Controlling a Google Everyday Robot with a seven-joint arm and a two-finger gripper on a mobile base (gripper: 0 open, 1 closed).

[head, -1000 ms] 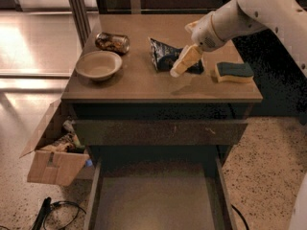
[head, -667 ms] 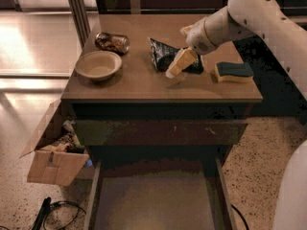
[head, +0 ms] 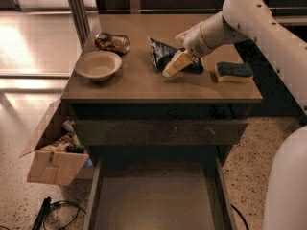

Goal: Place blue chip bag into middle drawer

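My gripper sits low over the blue chip bag on the tabletop — placed to grasp it, though whether it is clamped yet I cannot tell. The middle drawer stands open below — ready to receive it.

Bowl beside tipped can, blue-topped sponge, cardboard box and cable on floor.
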